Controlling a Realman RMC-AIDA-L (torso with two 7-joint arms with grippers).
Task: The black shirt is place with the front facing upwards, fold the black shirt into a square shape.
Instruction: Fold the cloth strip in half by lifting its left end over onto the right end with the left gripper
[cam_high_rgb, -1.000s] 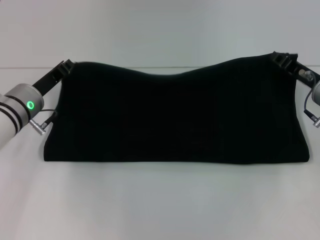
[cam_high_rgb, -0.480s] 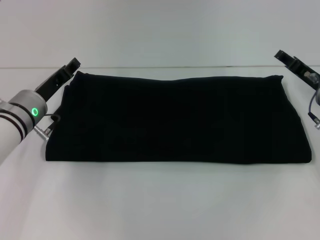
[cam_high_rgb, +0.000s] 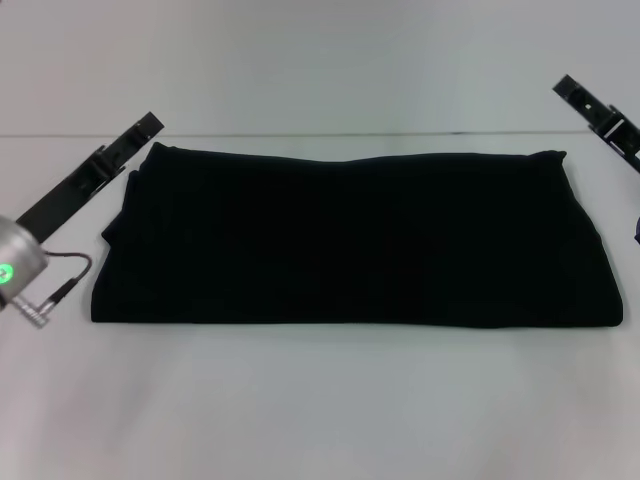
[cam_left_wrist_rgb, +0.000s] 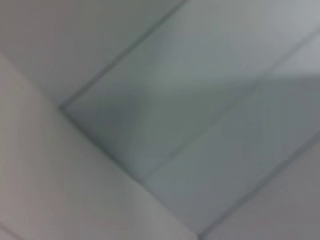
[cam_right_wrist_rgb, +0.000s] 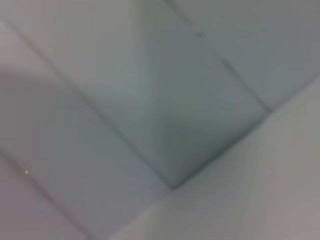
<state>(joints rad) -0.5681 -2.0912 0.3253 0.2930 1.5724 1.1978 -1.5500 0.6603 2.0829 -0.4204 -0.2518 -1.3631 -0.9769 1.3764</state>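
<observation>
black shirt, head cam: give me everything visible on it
The black shirt lies flat on the white table, folded into a wide, roughly rectangular band, plain black soft cloth. No print, label or sleeves show. Near edge straight, far edge slightly wavy, left end rumpled. Neither gripper touches it: left gripper and right gripper sit off its far corners.

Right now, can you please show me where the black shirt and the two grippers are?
black shirt (cam_high_rgb: 350, 240), head view, middle of the folded cloth.
left gripper (cam_high_rgb: 140, 133), head view, tip of the fingers near the shirt's far corner.
right gripper (cam_high_rgb: 572, 92), head view, tip of the fingers.
</observation>
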